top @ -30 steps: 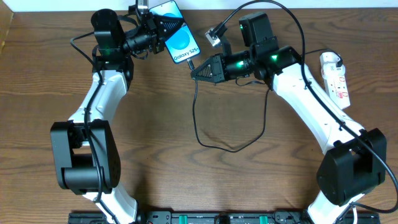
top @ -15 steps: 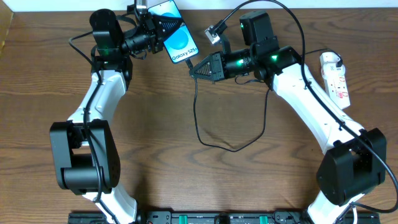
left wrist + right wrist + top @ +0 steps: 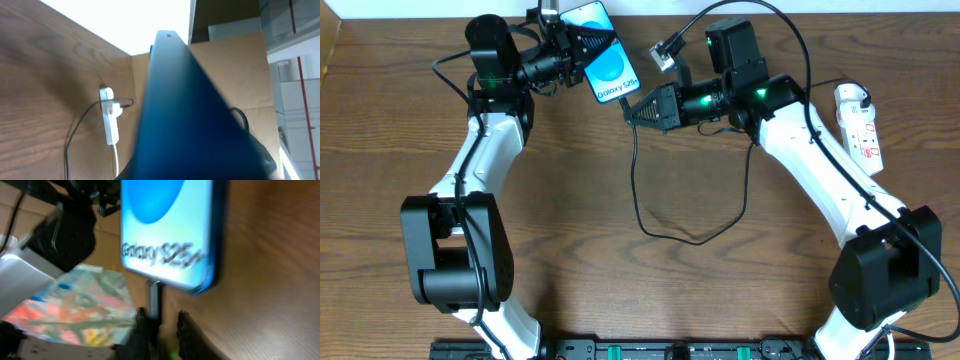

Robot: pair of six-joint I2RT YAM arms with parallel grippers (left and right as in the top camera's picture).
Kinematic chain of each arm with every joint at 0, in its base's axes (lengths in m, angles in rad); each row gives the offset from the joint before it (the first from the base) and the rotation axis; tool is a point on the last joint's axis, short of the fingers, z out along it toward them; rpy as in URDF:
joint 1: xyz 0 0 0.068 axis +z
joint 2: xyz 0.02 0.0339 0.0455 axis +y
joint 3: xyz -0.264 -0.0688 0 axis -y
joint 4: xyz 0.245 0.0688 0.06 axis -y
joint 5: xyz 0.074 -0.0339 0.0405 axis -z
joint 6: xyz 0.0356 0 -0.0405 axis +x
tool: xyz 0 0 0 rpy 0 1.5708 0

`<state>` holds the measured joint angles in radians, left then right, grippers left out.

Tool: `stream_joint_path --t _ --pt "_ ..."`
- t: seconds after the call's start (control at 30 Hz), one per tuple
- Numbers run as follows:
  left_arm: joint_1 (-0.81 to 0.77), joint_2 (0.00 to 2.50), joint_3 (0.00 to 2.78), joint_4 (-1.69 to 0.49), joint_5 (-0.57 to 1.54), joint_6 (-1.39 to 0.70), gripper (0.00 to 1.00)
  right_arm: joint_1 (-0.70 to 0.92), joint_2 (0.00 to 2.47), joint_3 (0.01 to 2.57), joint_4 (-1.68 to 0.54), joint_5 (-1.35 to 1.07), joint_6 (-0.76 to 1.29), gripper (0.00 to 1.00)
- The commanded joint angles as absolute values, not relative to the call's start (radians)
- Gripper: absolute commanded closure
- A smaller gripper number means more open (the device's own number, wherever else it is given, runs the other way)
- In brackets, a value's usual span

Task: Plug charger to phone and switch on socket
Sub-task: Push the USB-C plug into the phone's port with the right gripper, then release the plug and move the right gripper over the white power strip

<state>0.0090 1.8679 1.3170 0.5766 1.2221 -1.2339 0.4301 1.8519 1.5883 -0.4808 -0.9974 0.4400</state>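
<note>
The phone, its blue screen reading "Galaxy S25+", is held up at the table's far centre, with my left gripper shut on its upper part. In the left wrist view the phone runs down the middle as a dark blue slab and hides the fingers. The charger's black cable loops over the table, and its plug tip sits in the phone's bottom edge. My right gripper is just below that edge, jaws slightly apart. The plug lies against the left finger, with a gap to the right one. The socket lies at the far right.
The socket and its white cord show beyond the phone in the left wrist view. A thicker black cable arcs over my right arm. The table's back edge runs just behind the phone. A white surface lies past it.
My right gripper crept a little toward the phone's bottom edge, and its jaws have parted slightly around the plug. The left arm and phone have held still.
</note>
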Motion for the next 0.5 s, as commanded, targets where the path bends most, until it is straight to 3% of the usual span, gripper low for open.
stream_joint_path --t 0.0,0.2,0.47 --pt "0.002 1.829 1.333 0.584 1.298 -1.231 0.93 0.411 1.836 1.603 -0.493 -0.976 0.447 0.73" --pt "0.010 1.829 1.333 0.488 1.298 -1.192 0.93 0.405 1.836 1.603 -0.520 -0.988 0.425 0.69" --pt "0.010 1.829 1.333 0.282 1.364 -0.923 0.93 0.326 1.836 1.603 -0.587 -1.027 0.354 0.73"
